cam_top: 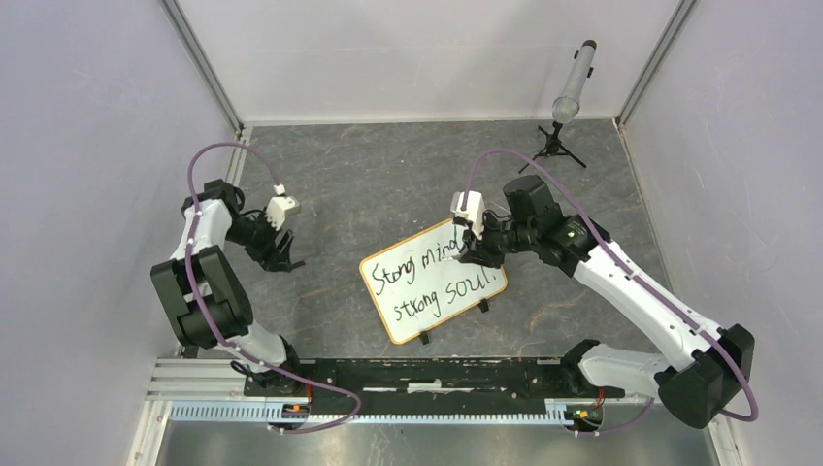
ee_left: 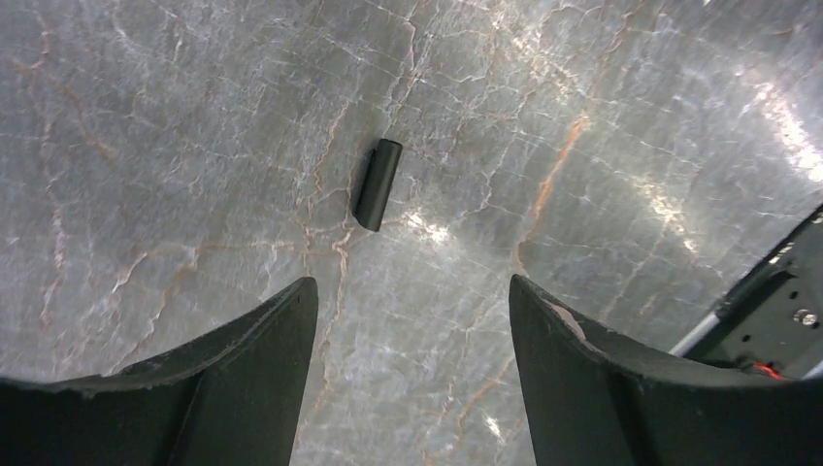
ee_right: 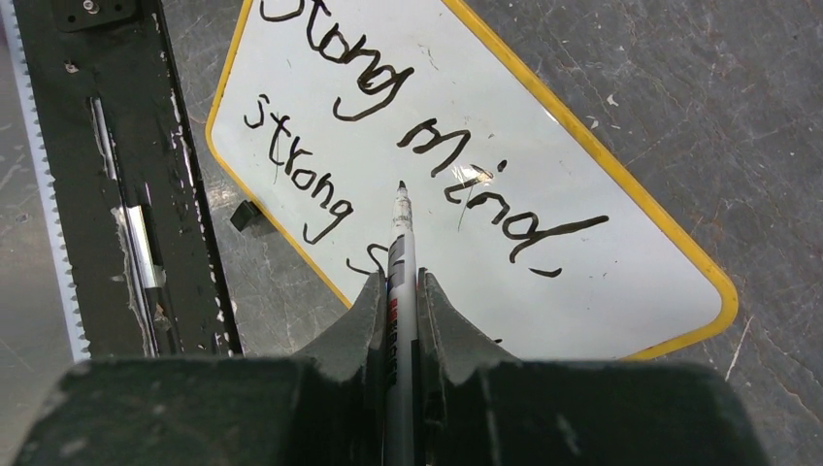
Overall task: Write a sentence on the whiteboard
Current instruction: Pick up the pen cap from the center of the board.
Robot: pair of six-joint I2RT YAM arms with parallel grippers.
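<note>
Right gripper clamps marker, seemingly just above whiteboard.

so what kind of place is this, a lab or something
Most likely a robot lab test cell: a left arm and right arm bolted to a metal rail, plain white panels in metal framing around the table, and a marker held over a whiteboard.

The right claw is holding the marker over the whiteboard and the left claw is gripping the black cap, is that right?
Not quite. The left claw is open and empty; the black cap lies on the table below it, as the left wrist view shows. The right claw does hold the marker over the whiteboard.
</note>
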